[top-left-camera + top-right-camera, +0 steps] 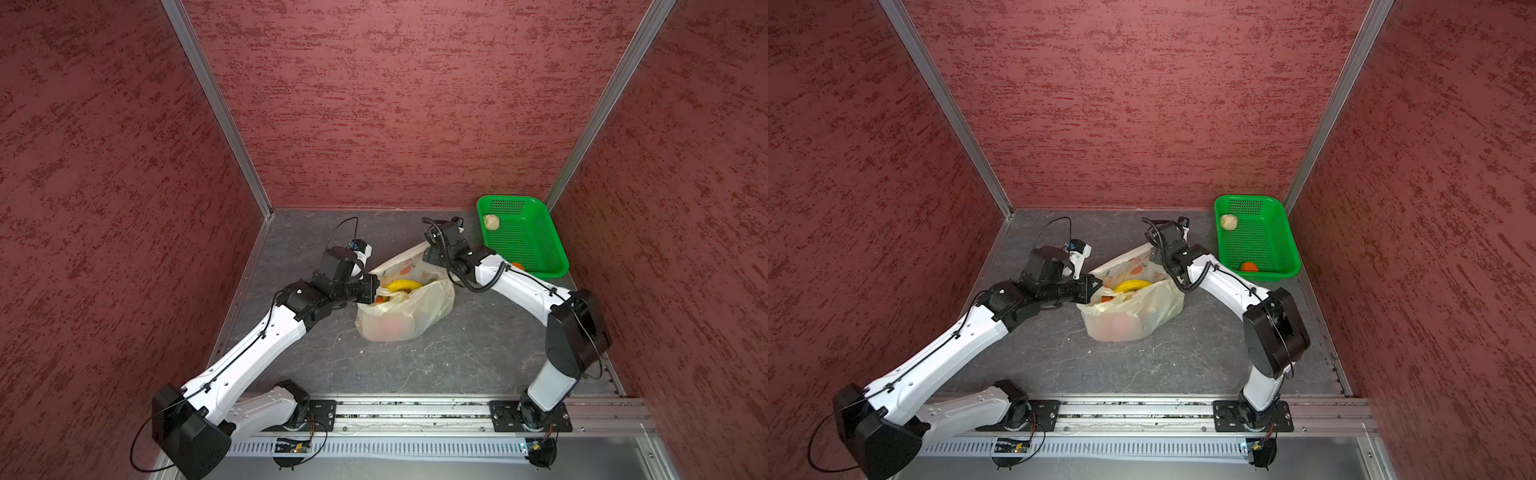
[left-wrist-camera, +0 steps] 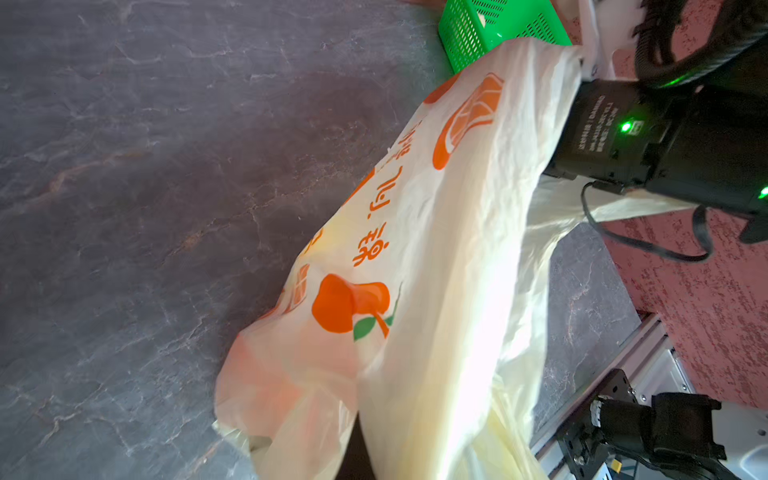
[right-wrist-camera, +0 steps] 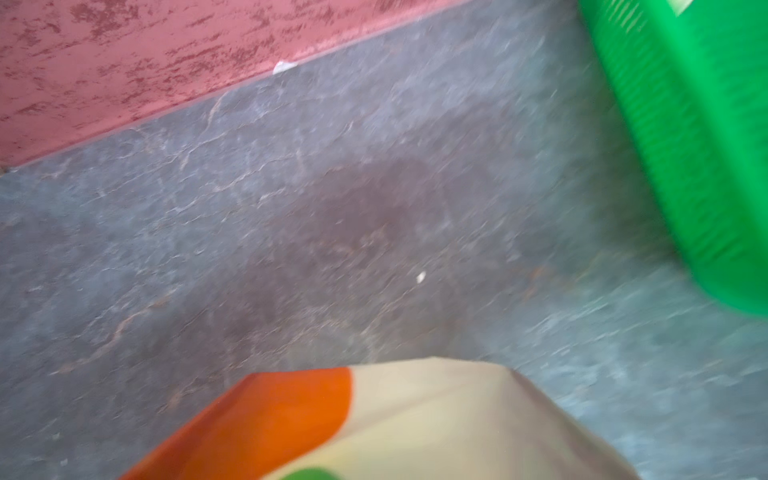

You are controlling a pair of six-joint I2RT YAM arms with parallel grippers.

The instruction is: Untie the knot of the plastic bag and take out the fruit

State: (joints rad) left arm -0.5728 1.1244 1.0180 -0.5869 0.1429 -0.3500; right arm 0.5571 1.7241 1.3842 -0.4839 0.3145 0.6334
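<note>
Plastic bag [image 1: 411, 311] rim pinched in left pincer [image 1: 374, 289]

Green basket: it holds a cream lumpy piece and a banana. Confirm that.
Not right. The green basket holds the cream lumpy piece and an orange, not a banana. The banana lies in the open mouth of the plastic bag. A top view shows it.

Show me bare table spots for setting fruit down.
Widest bare patch: table between the plastic bag and front rail. Also the back strip left of the green basket. Crowded: the gap between bag and basket, filled by the right arm.
</note>
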